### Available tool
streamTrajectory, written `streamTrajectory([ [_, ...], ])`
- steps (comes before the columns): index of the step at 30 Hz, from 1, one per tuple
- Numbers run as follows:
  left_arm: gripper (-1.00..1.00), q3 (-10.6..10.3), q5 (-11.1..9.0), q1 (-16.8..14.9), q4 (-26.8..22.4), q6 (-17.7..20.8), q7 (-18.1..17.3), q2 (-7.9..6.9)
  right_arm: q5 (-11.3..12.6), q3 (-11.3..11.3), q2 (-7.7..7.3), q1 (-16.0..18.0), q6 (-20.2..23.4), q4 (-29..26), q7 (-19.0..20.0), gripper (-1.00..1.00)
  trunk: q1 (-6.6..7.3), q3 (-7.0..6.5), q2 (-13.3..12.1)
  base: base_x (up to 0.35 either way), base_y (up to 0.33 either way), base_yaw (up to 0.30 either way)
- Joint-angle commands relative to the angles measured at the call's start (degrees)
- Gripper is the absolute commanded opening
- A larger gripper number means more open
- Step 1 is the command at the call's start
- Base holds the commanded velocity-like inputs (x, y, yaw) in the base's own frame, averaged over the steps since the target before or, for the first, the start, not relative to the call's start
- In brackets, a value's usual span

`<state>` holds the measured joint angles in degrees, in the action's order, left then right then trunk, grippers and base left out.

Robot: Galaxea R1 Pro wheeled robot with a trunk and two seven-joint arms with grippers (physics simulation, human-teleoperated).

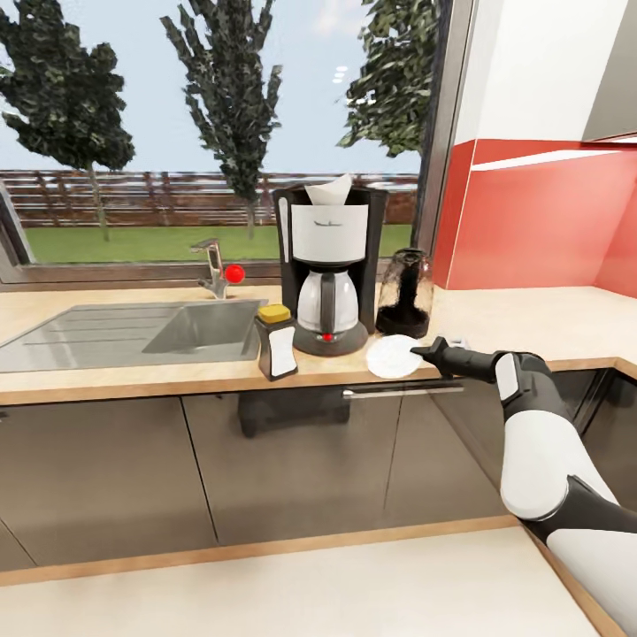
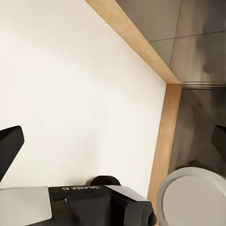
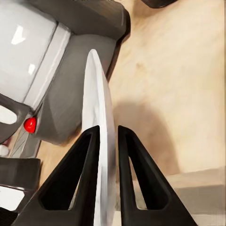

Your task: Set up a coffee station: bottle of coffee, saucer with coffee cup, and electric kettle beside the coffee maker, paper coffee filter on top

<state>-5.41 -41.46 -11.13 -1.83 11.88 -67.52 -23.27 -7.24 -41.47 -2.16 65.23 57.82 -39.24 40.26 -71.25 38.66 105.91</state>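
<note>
1. The right gripper (image 1: 425, 350) is closed on the rim of the saucer (image 1: 393, 356); in the right wrist view its two black fingers (image 3: 84, 174) pinch the thin white edge of the saucer (image 3: 98, 117) from both sides, with only the plate's thickness between them.
2. In the head view the saucer is at the front edge of the kitchen countertop (image 1: 531, 323), at about 4 o'clock from the coffee maker (image 1: 328, 265) and just in front of the electric kettle (image 1: 404, 294). If it lies fully flat or is a little tilted, I cannot tell.
3. In the right wrist view the saucer is seen edge-on; its long line runs away from the fingers toward the grey round base of the coffee maker (image 3: 70, 94), near the red switch.
4. The saucer is plain, round, smooth and white. The countertop is light wood grain.
5. The paper coffee filter (image 1: 329, 188) sits on top of the coffee maker, a white cone with its point down.
6. The bottle of coffee (image 1: 276, 341), dark with a yellow lid, stands upright at 8 o'clock from the coffee maker, close to it.
7. The left gripper (image 2: 113, 141) is over a pale surface; its fingers are far apart and hold nothing.
</note>
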Motion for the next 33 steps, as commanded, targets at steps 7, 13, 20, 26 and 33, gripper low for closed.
streamTrajectory([
  [7,1.0,-0.5,-0.6,0.0,0.0,0.6,-0.2,-0.02,2.1,-0.3,0.05,0.1,0.0,0.1,-1.6,-1.0,0.0,0.06,0.0,0.001,0.0,0.0],
  [13,1.0,-0.5,-0.6,0.0,0.0,0.6,-0.2,-0.02,2.4,-0.3,0.07,0.1,-0.1,0.2,-3.3,-1.0,0.0,0.06,0.0,0.096,0.0,0.0],
  [20,1.0,-0.5,-0.6,0.0,0.0,0.6,-0.2,-0.02,2.5,-0.3,0.12,0.1,-0.1,0.2,-3.5,-1.0,0.0,0.06,0.0,0.087,0.0,0.0],
  [26,1.0,-0.4,-0.6,0.0,0.0,0.6,-0.2,-0.02,2.5,-0.3,0.14,0.1,-0.1,0.2,-3.5,-1.0,0.0,0.06,0.0,0.061,0.0,0.0],
  [33,1.0,-0.4,-0.6,0.0,0.0,0.6,-0.2,-0.02,2.5,-0.3,0.14,0.1,-0.1,0.2,-3.5,-1.0,0.0,0.06,0.0,0.032,0.0,0.0],
])
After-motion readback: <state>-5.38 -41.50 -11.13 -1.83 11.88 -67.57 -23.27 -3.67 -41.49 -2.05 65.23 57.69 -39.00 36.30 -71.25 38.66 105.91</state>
